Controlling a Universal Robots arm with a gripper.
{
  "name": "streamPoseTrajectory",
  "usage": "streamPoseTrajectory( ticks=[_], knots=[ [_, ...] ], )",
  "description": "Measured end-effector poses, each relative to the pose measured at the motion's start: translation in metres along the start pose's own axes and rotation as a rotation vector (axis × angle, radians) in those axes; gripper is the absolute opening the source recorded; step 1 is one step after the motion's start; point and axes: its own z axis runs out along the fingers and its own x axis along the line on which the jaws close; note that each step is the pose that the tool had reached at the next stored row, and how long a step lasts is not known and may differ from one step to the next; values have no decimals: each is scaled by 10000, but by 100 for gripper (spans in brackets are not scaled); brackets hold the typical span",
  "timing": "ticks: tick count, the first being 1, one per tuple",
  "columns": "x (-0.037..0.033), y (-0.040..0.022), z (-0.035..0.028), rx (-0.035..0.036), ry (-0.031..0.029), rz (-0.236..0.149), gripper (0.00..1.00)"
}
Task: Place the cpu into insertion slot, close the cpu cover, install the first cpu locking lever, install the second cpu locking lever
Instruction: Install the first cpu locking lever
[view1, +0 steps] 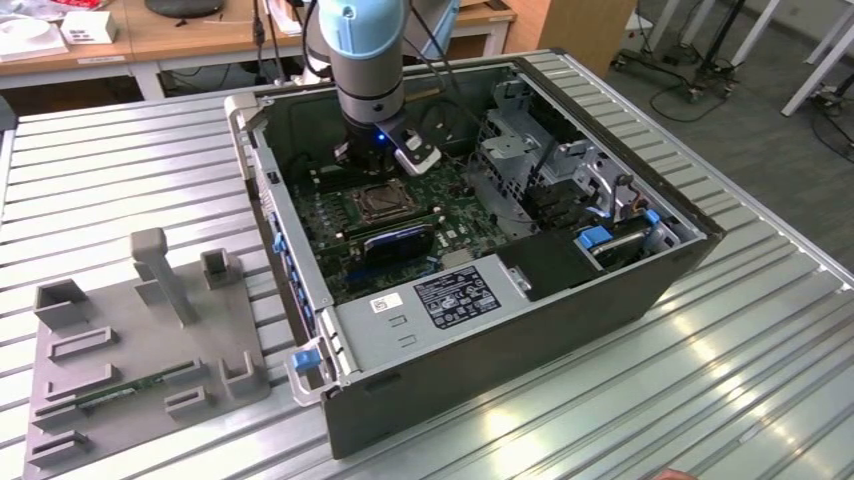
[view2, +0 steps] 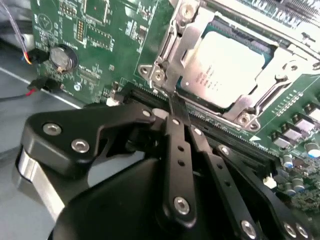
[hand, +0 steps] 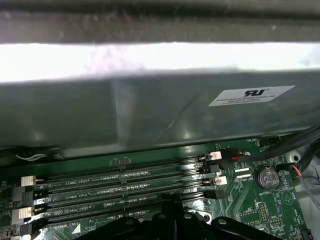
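The cpu (view2: 227, 65), silvery-tan on top, lies seated in the insertion slot (view1: 378, 203) on the green board. The cpu cover (view2: 192, 37), a silver frame, lies down around it. A silver lever bar (view2: 172, 60) runs along the socket side nearest my fingertips. My gripper (view2: 175, 107) is shut, its black fingers pressed together with nothing visible between them. Its tip sits just off the socket's edge, over the nearest memory slot. In the exterior view the gripper (view1: 380, 165) hangs inside the open computer case, just behind the socket.
Long black memory slots (hand: 125, 185) run beside the socket. A coin battery (hand: 267, 176) and cables lie near them. The grey case wall (hand: 150, 110) stands close behind. A drive cage (view1: 534, 150) and power supply (view1: 441, 300) fill the case. A grey fixture (view1: 147, 340) sits on the table.
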Motion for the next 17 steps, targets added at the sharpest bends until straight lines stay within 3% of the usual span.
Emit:
streamPoseTrajectory(
  ticks=[10,17],
  knots=[
    [2,28,-4,-27,3,-1,11],
    [-16,58,-102,-26,3,1,11]
  ],
)
